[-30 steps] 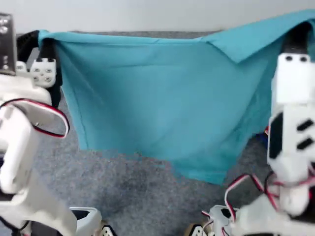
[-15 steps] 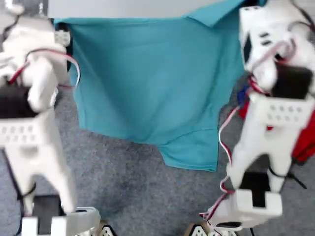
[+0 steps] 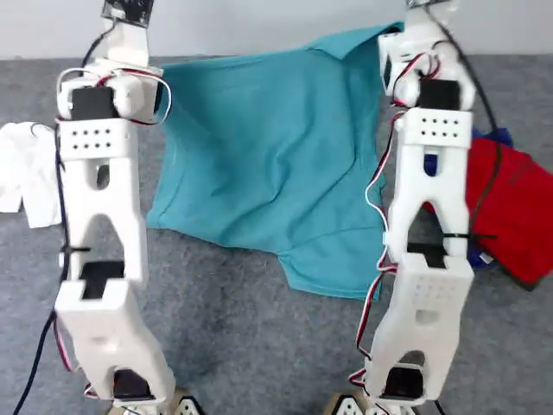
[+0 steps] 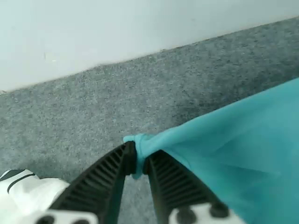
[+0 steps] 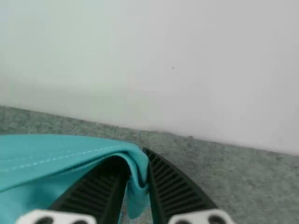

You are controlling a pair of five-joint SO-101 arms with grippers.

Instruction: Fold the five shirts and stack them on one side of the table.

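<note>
Grey table: teal shirt clamped in left gripper, apparently right gripper.

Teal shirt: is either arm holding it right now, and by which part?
Both. The left gripper pinches a bunched far corner of the teal shirt; the right gripper clamps a fold of its far edge.

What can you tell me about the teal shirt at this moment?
The teal shirt is one plain-coloured piece of thin, soft-looking fabric, with a light stitched seam along one edge. It is unfolded and held by two far corners: the left tool is shut on one bunched corner, the right tool on the other. Between them it spreads wide, and its lower part appears to lie wrinkled on the grey table, with one flap reaching toward the near side.
</note>
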